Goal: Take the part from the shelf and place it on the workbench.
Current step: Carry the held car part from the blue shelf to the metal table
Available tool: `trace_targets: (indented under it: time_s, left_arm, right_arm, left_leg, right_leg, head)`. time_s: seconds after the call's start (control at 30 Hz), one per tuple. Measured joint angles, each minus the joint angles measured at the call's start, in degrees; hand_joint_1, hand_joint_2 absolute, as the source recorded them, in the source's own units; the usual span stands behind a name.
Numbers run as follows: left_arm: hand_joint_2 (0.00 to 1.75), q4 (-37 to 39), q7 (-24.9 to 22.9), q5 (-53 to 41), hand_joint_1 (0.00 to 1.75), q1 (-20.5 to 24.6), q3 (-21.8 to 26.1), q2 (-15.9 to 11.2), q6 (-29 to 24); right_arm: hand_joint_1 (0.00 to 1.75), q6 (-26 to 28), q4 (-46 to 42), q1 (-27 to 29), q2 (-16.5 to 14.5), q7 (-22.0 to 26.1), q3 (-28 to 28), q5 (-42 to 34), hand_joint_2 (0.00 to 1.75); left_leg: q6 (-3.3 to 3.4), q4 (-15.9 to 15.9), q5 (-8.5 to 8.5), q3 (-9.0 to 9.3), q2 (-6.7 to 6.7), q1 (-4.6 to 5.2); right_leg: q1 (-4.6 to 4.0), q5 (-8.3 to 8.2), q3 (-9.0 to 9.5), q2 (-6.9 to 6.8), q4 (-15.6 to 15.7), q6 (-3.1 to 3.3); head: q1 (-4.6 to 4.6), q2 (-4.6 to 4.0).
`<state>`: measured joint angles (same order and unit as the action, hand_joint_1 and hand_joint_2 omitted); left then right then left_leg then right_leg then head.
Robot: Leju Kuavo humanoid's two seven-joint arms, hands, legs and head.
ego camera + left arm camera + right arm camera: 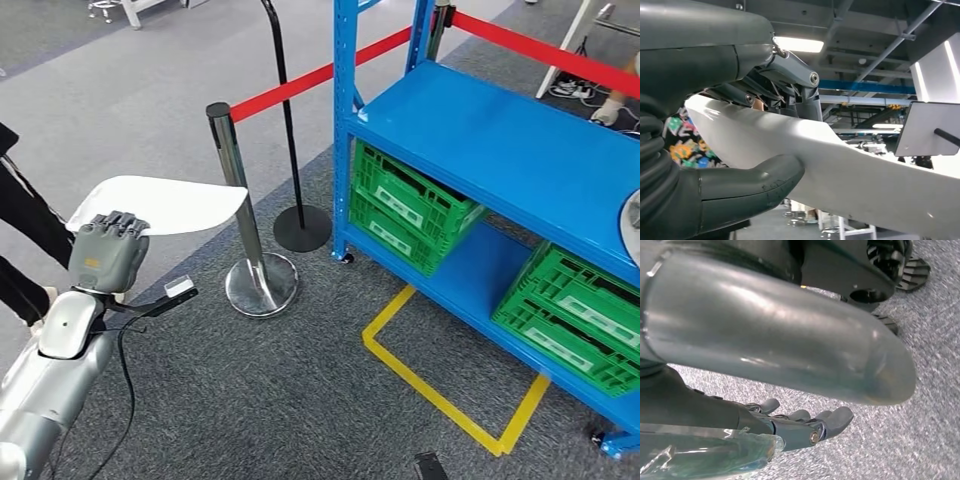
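part (170,203): curved white panel, well left of the blue shelf (483,140), over grey carpet | left hand (107,252): grasping the part's edge, thumb (753,182) under it, fingers over it | right hand (806,425): holds nothing, fingers loosely extended above carpet | green crates (411,205) on shelf's lower level

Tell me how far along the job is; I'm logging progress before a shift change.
Pick-up looks done: the left hand grips the white curved part, thumb under it and fingers over it, away from the blue shelf. The right hand hangs above grey carpet, holding nothing. Left: carrying the part to a workbench and setting it down.
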<state>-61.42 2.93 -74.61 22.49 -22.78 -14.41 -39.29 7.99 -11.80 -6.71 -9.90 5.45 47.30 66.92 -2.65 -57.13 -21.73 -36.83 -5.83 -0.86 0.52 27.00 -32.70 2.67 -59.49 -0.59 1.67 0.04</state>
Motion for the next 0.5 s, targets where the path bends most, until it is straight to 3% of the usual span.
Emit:
trace_targets:
  time_s: [0.03,0.1,0.17,0.2,0.27,0.33,0.37,0.4,0.43,0.47,0.5]
  left_arm:
    - [1.75,0.0,0.0,0.0,1.24,0.1,0.0,0.0,0.0]
    - [1.75,0.0,0.0,0.1,1.24,0.3,0.0,0.1,0.0]
    - [1.75,0.0,0.0,0.1,1.24,0.2,-0.1,0.2,0.1]
    - [1.75,0.0,0.0,0.1,1.24,0.1,-0.1,0.3,0.1]
    - [1.75,0.0,0.0,0.1,1.24,0.1,-0.1,0.3,0.1]
    - [1.75,0.0,0.0,0.1,1.24,0.3,-0.1,0.3,0.1]
    - [1.75,0.0,0.0,0.1,1.24,0.5,-0.1,0.4,0.1]
    - [1.75,0.0,0.0,0.1,1.24,0.6,-0.1,0.4,0.1]
    - [1.75,0.0,0.0,0.2,1.24,0.6,-0.1,0.4,0.1]
    - [1.75,0.0,0.0,0.2,1.24,0.5,0.0,0.4,0.1]
    - [1.75,0.0,0.0,0.2,1.24,0.5,0.0,0.4,0.1]
  right_arm:
    - [0.0,0.0,0.0,0.0,0.0,0.0,0.0,0.0,0.0]
    - [0.0,0.0,0.0,0.1,0.0,0.0,0.0,0.1,0.0]
    - [0.0,0.0,0.0,0.2,0.1,-0.1,0.0,0.1,0.0]
    - [0.0,0.0,0.0,0.2,0.1,-0.1,0.0,0.1,0.0]
    - [0.0,0.0,0.0,0.1,0.1,-0.1,0.0,0.2,0.0]
    - [0.0,-0.1,0.0,0.0,0.1,0.0,0.0,0.2,0.0]
    - [0.0,-0.1,0.0,0.0,0.1,0.0,0.0,0.2,0.0]
    - [0.0,-0.2,0.0,0.0,0.1,0.0,0.0,0.2,0.0]
    - [0.0,-0.2,0.0,-0.1,0.1,0.0,0.0,0.2,0.0]
    - [0.0,-0.3,0.0,-0.1,0.1,0.0,0.0,0.2,0.0]
    - [0.0,-0.3,0.0,-0.2,0.1,0.0,0.0,0.2,0.0]
  left_leg:
    - [-0.2,-1.8,-1.21,-0.86,1.67,0.14]
    - [-0.47,-8.6,-5.03,-3.87,4.74,0.32]
    - [-0.56,-15.0,-7.49,-6.44,5.23,0.29]
    - [-0.51,-15.5,-7.29,-6.41,5.26,0.3]
    - [-0.17,-10.3,-4.51,-3.01,6.2,0.47]
    - [0.44,-2.7,-2.23,1.41,9.19,1.03]
    - [0.8,-0.5,-1.8,2.54,10.2,1.32]
    - [1.13,0.4,-1.77,2.83,10.51,1.57]
    - [1.53,0.6,-1.61,2.62,9.72,1.65]
    - [1.86,0.8,-1.4,2.48,8.98,1.57]
    - [2.19,0.9,-1.2,2.39,8.27,1.44]
  right_leg:
    - [-0.02,-0.21,-0.05,-0.68,0.1,0.36]
    - [-0.21,-0.44,-0.27,-2.12,0.2,0.79]
    - [-0.39,-0.52,-0.56,-3.68,0.2,0.97]
    - [-0.45,-0.55,-0.67,-4.46,0.2,1.02]
    - [-0.58,-0.57,-0.71,-5.97,0.2,1.02]
    - [-0.88,-0.5,-0.68,-7.32,0.2,0.83]
    - [-1.05,-0.46,-0.68,-7.98,0.1,0.64]
    - [-1.2,-0.45,-0.69,-8.67,0.2,0.41]
    - [-1.27,-0.44,-0.68,-9.4,0.2,0.16]
    - [-1.2,-0.34,-0.77,-9.6,0.2,-0.15]
    - [-1.12,0.1,-1.0,-8.81,-0.3,-0.48]
  head:
    - [0.16,0.0]
    - [0.48,0.0]
    - [0.51,0.0]
    - [0.51,0.0]
    - [0.5,0.0]
    - [0.51,0.0]
    - [0.52,0.0]
    - [0.55,0.0]
    - [0.55,0.0]
    - [0.56,0.0]
    - [0.52,0.0]
